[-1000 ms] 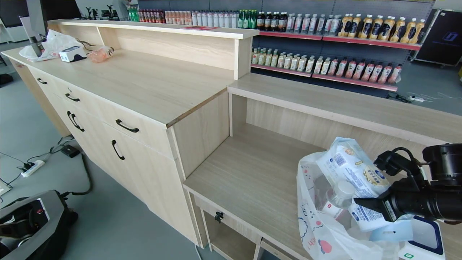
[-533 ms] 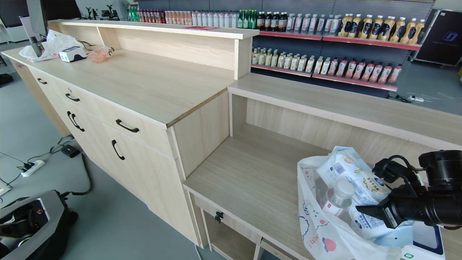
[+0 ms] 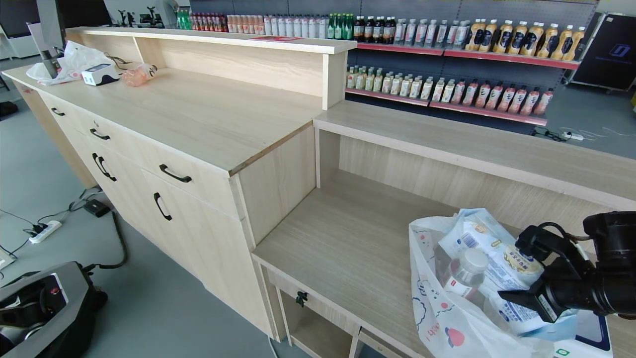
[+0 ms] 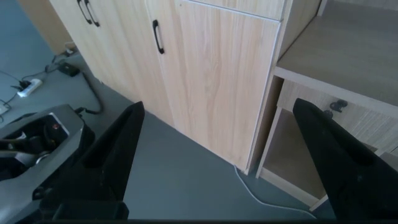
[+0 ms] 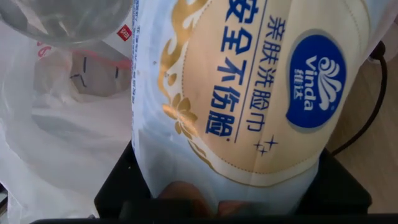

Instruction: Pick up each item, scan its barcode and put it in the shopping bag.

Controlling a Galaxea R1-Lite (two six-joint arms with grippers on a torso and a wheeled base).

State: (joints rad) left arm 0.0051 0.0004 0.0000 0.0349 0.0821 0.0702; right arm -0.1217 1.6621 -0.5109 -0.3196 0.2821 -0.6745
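Note:
A white printed shopping bag [image 3: 442, 318] stands on the low counter [image 3: 348, 243] at the right. Inside it are a clear bottle with a white cap [image 3: 464, 268] and a white-and-blue tissue pack [image 3: 492, 248]. My right gripper [image 3: 521, 301] is shut on the lower end of that pack, which leans upright in the bag's mouth. In the right wrist view the pack [image 5: 242, 93] sits close up, with the bottle [image 5: 68, 22] and the bag's plastic [image 5: 62, 143] beside it. My left gripper [image 4: 224, 162] hangs open over the floor in front of the cabinet, holding nothing.
A white-and-blue barcode scanner [image 3: 581, 335] sits just right of the bag. On the tall counter's far left are another bag [image 3: 69, 59], a scanner [image 3: 99, 74] and a pink bottle [image 3: 136, 74]. Shelves of drinks [image 3: 447, 59] stand behind. Cables and a power strip [image 3: 44, 231] lie on the floor.
My right gripper has gone down and slightly right with the tissue pack, which now sits lower in the bag. The left arm has not moved.

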